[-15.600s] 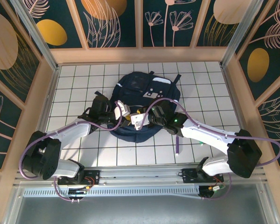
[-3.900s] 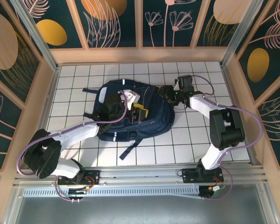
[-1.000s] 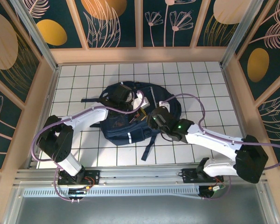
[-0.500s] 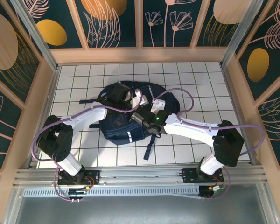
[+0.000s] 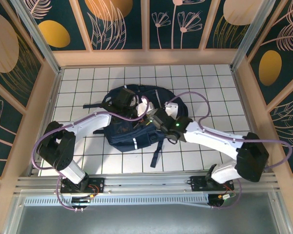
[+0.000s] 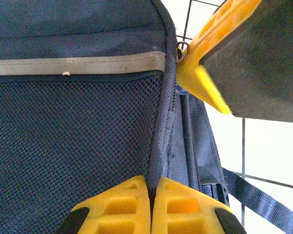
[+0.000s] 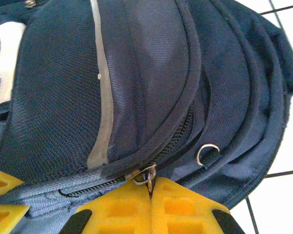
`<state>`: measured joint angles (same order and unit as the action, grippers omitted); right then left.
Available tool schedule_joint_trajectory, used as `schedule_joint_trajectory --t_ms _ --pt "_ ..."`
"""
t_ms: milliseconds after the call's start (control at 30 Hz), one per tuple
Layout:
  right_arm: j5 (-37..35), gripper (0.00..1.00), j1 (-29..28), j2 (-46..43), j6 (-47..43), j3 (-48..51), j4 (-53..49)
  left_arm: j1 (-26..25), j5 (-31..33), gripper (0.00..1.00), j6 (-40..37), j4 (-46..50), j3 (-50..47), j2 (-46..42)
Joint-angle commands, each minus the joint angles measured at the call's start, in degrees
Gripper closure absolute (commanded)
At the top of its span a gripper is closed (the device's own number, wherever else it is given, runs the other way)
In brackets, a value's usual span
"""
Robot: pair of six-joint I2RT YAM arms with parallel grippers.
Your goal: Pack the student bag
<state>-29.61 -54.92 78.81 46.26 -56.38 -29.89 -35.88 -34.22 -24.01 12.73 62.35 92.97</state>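
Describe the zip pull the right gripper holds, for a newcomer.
The large navy-blue fabric backpack lies on the white tiled table. On its curved zip, the small silver pull is pinched in the yellow-fingered right gripper; the silver D-ring beside it hangs free.

student bag (image 5: 123,136) on table (image 5: 212,87), strap (image 5: 156,154) in front

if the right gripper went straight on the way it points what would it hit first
The metal zipper pull, pinched at the tips of the shut right gripper; right behind it, probably the navy fabric of the student bag.
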Motion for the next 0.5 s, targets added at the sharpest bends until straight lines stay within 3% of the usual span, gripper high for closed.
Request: schedule_joint_trajectory --t_ms 0,200,333,467 --pt "12.57 1.0 3.62 -4.68 -14.77 2.84 9.03 0.8 -1.78 1.0 -5.12 2.25 0.22 -2.44" --pt "23.79 1.0 12.27 -8.97 -27.83 3.95 6.37 1.25 1.57 1.0 -17.86 6.39 0.14 -3.7" --pt "30.42 1.0 13.97 -9.29 -35.47 3.62 4.99 1.65 3.02 1.0 -27.94 7.15 -1.9 -5.78" --pt "35.23 1.0 14.29 -7.88 -41.44 1.31 1.59 1.66 13.25 1.0 -34.6 5.06 -4.76 -7.12"
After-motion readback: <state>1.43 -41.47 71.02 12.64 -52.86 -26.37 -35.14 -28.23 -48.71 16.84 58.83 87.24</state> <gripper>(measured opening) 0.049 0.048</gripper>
